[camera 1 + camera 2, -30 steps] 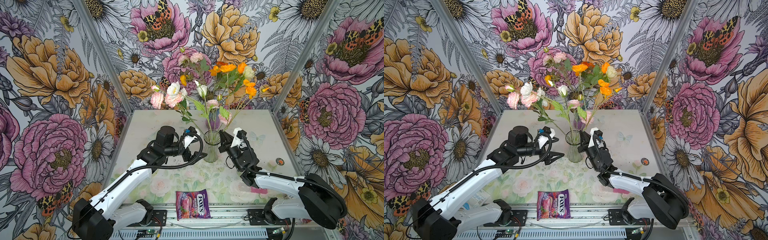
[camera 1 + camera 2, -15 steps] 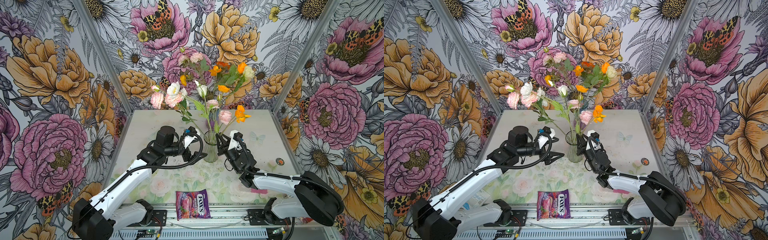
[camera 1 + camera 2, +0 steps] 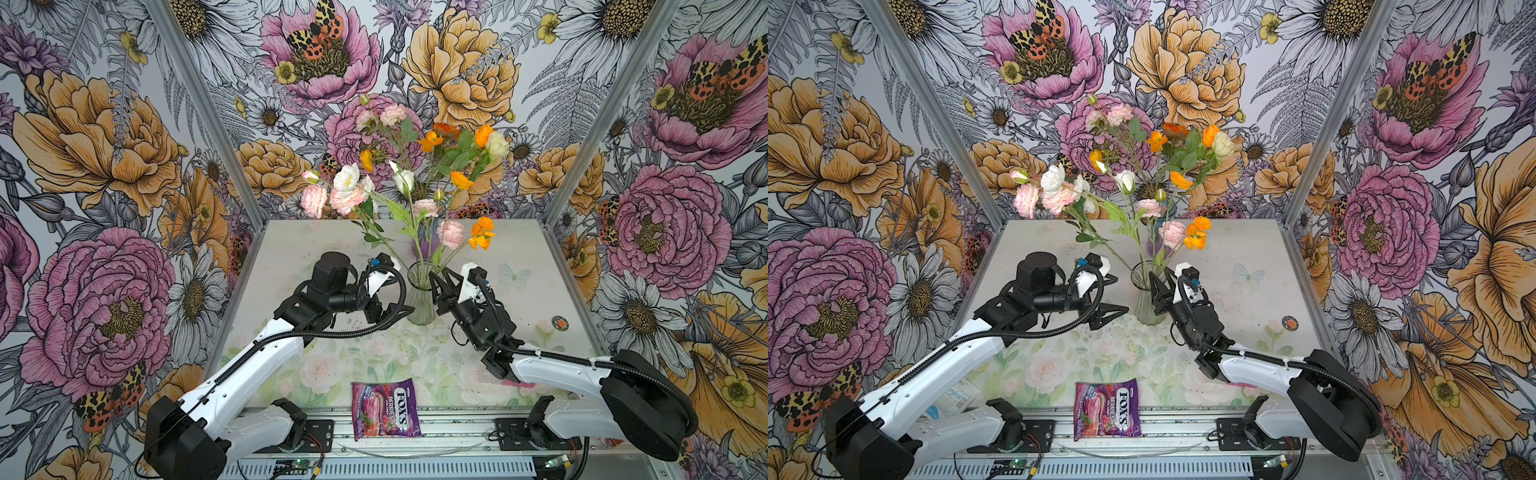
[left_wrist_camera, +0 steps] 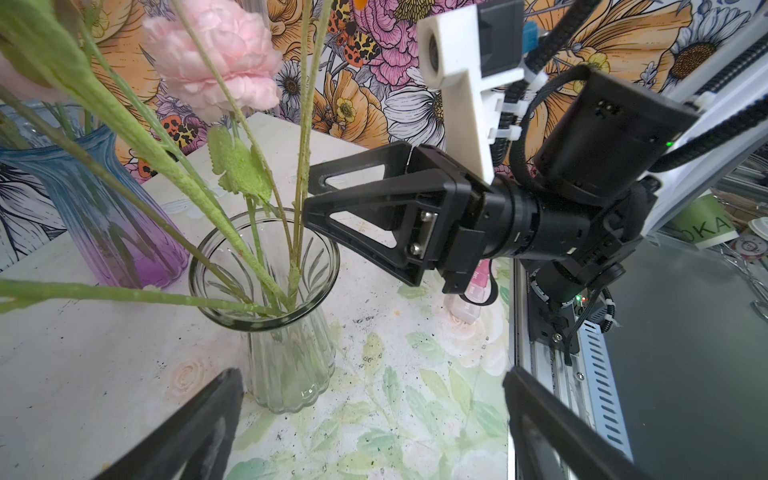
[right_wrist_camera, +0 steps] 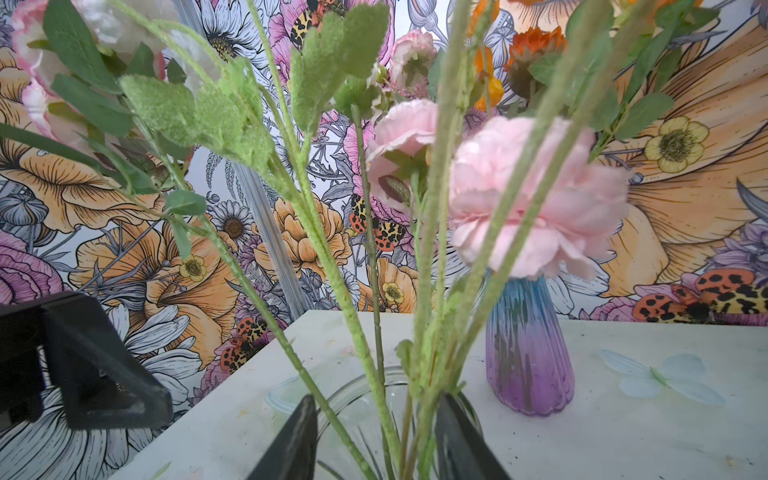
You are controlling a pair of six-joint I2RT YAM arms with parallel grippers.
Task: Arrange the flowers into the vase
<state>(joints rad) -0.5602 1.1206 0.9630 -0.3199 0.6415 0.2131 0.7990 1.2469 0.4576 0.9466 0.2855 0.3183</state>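
Note:
A clear glass vase (image 3: pixel 420 305) (image 3: pixel 1147 303) (image 4: pixel 286 365) stands mid-table and holds several flowers (image 3: pixel 451 233) (image 5: pixel 536 199): pink carnations, white roses and an orange poppy (image 3: pixel 481 233) (image 3: pixel 1198 232) that lean out on long green stems. My right gripper (image 3: pixel 439 277) (image 3: pixel 1160 280) (image 4: pixel 307 191) (image 5: pixel 374 440) sits at the vase's rim on its right, open about halfway, with stems running loose between its fingers (image 5: pixel 293 440). On the vase's left my left gripper (image 3: pixel 401 291) (image 3: pixel 1117 293) (image 4: pixel 374 436) is wide open and holds nothing.
A blue-to-purple vase (image 4: pixel 104 216) (image 5: pixel 528 345) behind the clear one holds more poppies, carnations and a cream rose (image 3: pixel 496 145). A Fox's candy bag (image 3: pixel 384 409) lies at the front edge. A small round disc (image 3: pixel 560 323) lies at the right. Printed walls close in three sides.
The right gripper came down to the vase's rim and its jaws parted. The orange poppy sank lower into the clear vase. The left arm stayed still.

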